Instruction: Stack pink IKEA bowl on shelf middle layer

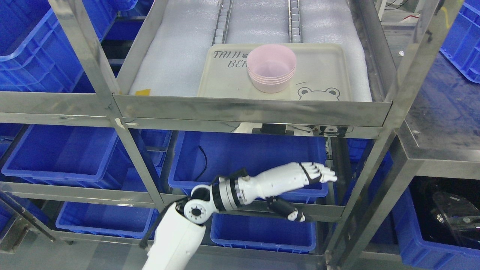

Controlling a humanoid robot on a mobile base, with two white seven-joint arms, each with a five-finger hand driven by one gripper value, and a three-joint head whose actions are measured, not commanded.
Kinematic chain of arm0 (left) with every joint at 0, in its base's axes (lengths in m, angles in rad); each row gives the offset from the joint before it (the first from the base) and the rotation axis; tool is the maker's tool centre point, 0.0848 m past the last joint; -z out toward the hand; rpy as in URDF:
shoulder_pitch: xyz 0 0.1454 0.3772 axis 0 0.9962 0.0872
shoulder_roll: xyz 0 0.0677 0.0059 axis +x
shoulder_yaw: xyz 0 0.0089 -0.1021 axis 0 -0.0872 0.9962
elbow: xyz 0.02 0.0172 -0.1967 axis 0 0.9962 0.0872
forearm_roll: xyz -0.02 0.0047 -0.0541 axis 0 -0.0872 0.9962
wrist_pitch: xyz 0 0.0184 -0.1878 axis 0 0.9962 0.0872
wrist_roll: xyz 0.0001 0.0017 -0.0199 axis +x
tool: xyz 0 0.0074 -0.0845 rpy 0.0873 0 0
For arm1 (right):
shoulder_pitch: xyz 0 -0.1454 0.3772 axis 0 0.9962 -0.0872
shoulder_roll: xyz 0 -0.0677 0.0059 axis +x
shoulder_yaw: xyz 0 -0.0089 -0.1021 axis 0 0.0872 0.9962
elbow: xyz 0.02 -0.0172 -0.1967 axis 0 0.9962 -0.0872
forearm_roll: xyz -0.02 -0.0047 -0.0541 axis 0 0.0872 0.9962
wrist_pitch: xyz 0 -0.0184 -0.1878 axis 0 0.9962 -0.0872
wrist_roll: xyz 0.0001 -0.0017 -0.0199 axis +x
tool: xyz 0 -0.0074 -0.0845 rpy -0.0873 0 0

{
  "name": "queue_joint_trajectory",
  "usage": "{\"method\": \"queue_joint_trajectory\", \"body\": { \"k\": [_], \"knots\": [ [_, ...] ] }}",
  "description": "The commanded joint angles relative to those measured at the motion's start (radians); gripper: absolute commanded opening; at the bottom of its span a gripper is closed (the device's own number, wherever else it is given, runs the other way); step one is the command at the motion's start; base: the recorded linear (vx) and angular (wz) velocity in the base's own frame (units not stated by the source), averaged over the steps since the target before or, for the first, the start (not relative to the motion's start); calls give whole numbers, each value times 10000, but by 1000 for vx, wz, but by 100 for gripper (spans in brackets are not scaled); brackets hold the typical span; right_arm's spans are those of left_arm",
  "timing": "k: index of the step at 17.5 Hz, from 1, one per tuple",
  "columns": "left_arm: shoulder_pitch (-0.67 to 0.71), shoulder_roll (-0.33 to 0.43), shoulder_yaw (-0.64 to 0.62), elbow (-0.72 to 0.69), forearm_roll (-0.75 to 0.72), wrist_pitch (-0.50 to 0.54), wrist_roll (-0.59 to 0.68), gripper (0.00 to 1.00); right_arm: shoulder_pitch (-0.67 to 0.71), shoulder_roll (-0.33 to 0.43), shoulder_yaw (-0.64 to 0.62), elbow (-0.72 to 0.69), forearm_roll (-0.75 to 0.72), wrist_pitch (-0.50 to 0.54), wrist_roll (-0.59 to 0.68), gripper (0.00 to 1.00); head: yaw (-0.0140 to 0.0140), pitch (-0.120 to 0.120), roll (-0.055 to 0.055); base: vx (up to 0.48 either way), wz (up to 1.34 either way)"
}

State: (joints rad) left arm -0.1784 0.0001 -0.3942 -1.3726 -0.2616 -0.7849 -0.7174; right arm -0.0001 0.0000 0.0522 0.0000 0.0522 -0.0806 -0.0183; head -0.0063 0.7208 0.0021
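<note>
One stack of pink bowls (pixel 271 73) sits on the cream tray (pixel 330 71) you see on the metal shelf (pixel 251 110), resting on the white foam liner (pixel 176 56) of that level. Several rims show nested under the top bowl, and the stack stands upright, a little left of the tray's middle and toward its near edge. Dark lettering runs along the tray's far left corner, partly hidden behind the bowls, and a bear face is drawn near its front rim, just right of the stack. Two roller strips (pixel 258 18) run away from you across the foam, beyond the tray.

Your left hand (pixel 300 178) is well below that level, in front of the blue bin (pixel 247 157) on the lower layer. Its arm comes up from the bottom edge left of the middle, bends at the elbow and points right. The fingers (pixel 322 173) are stretched out straight and close together, the thumb (pixel 290 212) hangs down and apart from them, and the hand holds nothing. It is well apart from the bowls.

More blue bins fill the racks to the left, below and at the far right. A thin black cable (pixel 204 161) lies inside the bin behind the hand.
</note>
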Motion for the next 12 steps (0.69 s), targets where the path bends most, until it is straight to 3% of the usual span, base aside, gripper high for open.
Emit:
{"method": "queue_joint_trajectory", "body": {
  "k": [1, 3, 5, 8, 12],
  "knots": [
    [2750, 173, -217, 701, 1168, -4, 558, 100, 32, -175, 0, -175, 0, -7, -1, 100, 0, 0, 0, 3, 19],
    [2827, 173, 197, 702, 1892, -4, 2180, 100, 47, -175, 0, -175, 0, -7, -1, 100, 0, 0, 0, 2, 9],
    [2827, 173, 672, 656, 2431, 61, 4877, 100, 32, -175, 0, -175, 0, -7, -1, 100, 0, 0, 0, 0, 0],
    [2766, 173, 1317, -259, 2996, 3238, 6727, 100, 32, -175, 0, -175, 0, -7, -1, 100, 0, 0, 0, 0, 0],
    [2781, 173, 1457, -1736, 3490, 5454, 7813, 100, 32, -175, 0, -175, 0, -7, -1, 100, 0, 0, 0, 2, -5]
  ]
}}
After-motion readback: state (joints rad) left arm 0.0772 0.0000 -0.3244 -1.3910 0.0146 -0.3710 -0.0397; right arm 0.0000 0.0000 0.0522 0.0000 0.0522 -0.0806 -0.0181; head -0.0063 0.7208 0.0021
